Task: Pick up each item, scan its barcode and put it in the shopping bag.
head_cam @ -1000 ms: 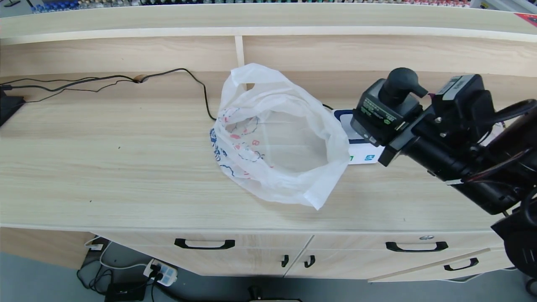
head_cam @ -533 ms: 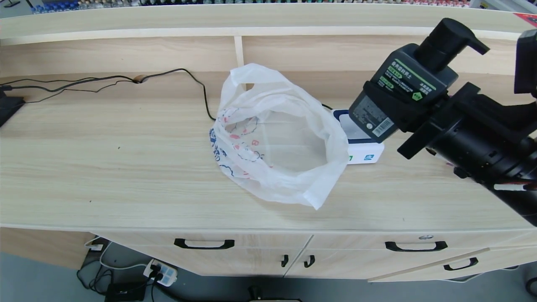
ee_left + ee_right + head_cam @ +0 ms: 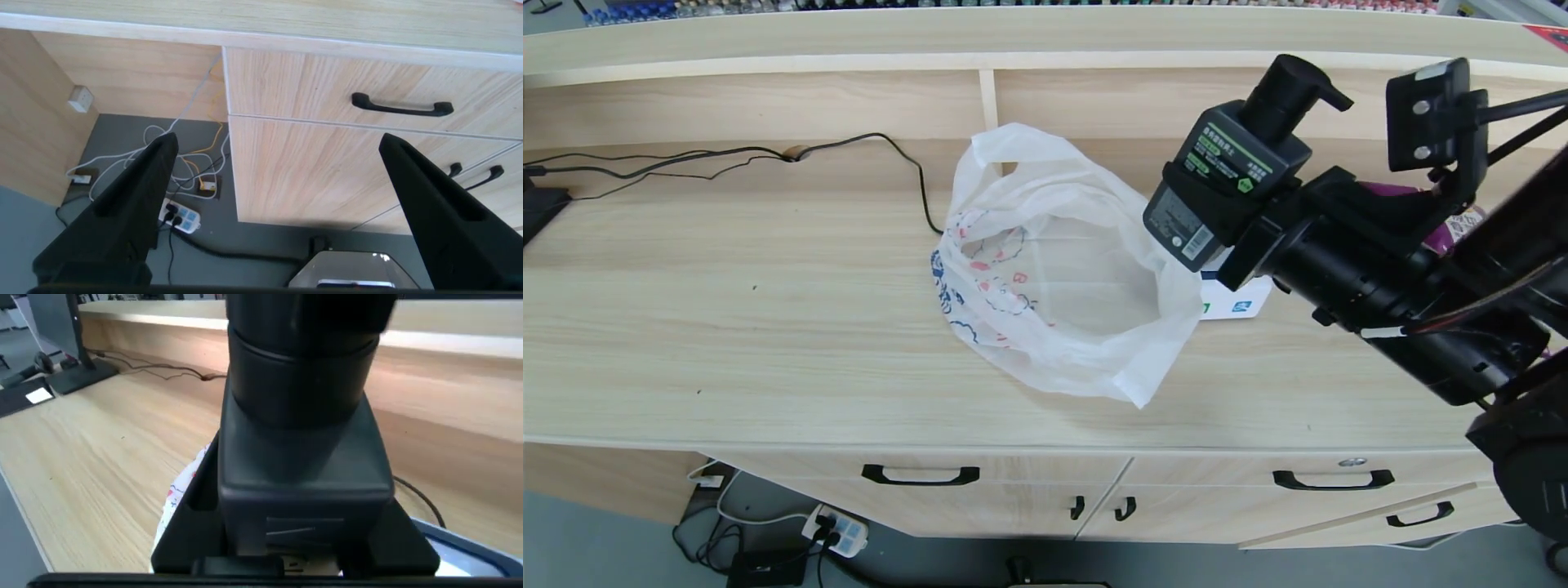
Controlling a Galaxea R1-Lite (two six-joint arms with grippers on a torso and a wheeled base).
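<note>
**Pump bottle in the right gripper, above the bag's right rim**

My right gripper [image 3: 1227,214] is clamped on one pump bottle [image 3: 1227,167], holding it tilted in the air over the right rim of the shopping bag [image 3: 1054,269]. The bottle has a squarish dark grey body, a round black pump head and a barcode label on its lower side. Bottle and arm block part of one white box with blue trim [image 3: 1235,304], which sits on the counter just beside the bag. Something purple [image 3: 1462,227] lies farther right, mostly hidden behind the arm.

There is one bag — thin white crinkled plastic with blue and red print. Its mouth gapes toward me and I cannot make out anything inside. A black cable [image 3: 907,167] snakes across the pale wood-grain counter [image 3: 727,327] to the bag's back edge.

My left gripper [image 3: 278,147] hangs below counter level with its fingers spread wide and nothing between them, facing the drawer fronts. I count three long black bar handles [image 3: 920,474] and two short ones.
</note>
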